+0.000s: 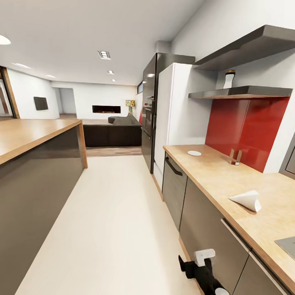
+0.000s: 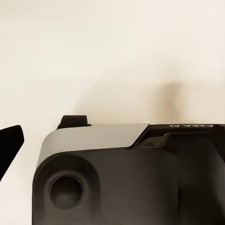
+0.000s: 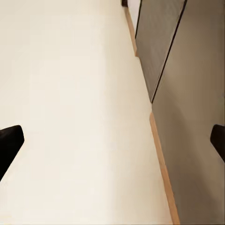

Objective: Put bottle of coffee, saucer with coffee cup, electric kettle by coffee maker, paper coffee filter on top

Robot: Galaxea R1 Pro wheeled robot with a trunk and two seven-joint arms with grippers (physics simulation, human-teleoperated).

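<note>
Rolling along the kitchen countertop (image 1: 214,175), my right gripper (image 3: 112,138) spread empty, I should halt squarely beneath the shelf-top bottle of coffee (image 1: 229,79) before reaching.

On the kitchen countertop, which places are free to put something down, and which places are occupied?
The kitchen countertop has a wide bare patch between the saucer and the paper coffee filter, in front of the small wooden stand. Past the filter, an inset grey panel takes the near end.
</note>
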